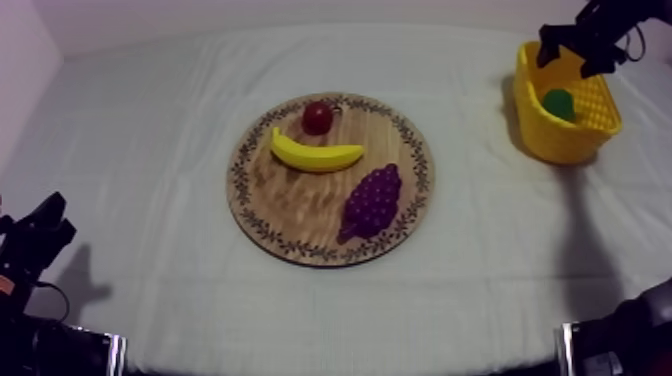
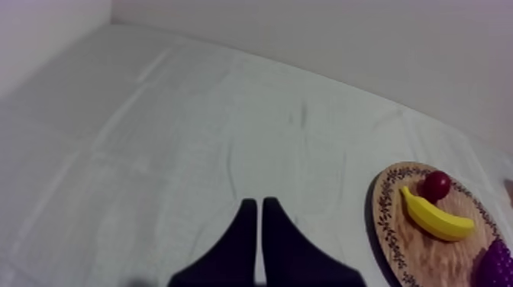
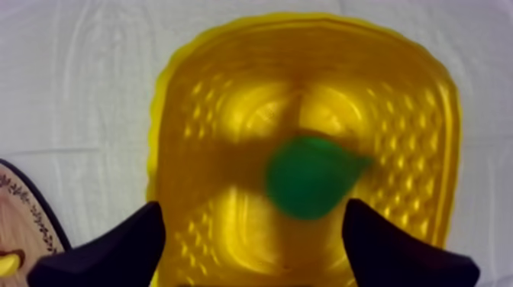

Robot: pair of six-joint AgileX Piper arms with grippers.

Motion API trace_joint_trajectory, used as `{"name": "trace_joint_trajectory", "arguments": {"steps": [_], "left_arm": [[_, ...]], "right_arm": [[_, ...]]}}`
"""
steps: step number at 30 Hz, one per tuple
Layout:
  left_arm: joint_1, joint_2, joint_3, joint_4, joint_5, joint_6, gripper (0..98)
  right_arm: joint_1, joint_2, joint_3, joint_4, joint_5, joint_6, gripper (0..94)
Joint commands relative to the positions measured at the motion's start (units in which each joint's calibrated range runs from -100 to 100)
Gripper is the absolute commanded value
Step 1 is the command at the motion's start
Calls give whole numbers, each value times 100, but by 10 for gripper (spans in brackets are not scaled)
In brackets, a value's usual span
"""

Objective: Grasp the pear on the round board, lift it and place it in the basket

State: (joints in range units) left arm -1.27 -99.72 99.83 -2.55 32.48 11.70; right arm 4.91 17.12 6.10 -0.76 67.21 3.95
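Pear (image 3: 309,187): one, inside yellow basket (image 3: 187,114)

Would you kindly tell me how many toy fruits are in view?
4: the small red fruit, banana and grapes lie on the wooden board; the pear sits in the yellow basket.

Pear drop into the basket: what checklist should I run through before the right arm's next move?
1. Pear inside the yellow basket: ok.
2. Right gripper over the basket, jaws apart, nothing between them: ok.
3. Pear lying at rest: cannot tell.
4. Basket upright on the table: ok.
5. Banana, grapes and small red fruit on the wooden board: ok.
6. Left gripper off to the side of the board, jaws together: ok.
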Motion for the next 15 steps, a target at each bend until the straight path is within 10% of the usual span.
{"name": "trace_joint_trajectory", "arguments": {"steps": [1,9,15], "left_arm": [[0,-2,-5,-1,1,0,1],[0,-2,-5,-1,1,0,1],[0,-2,-5,-1,1,0,1]], "right_arm": [[2,-252,93,-5,19,15,797],[-247,-2209,1478,-164,-715,222,531],[-633,-4079,3494,-274,-1884,391,147]]}}
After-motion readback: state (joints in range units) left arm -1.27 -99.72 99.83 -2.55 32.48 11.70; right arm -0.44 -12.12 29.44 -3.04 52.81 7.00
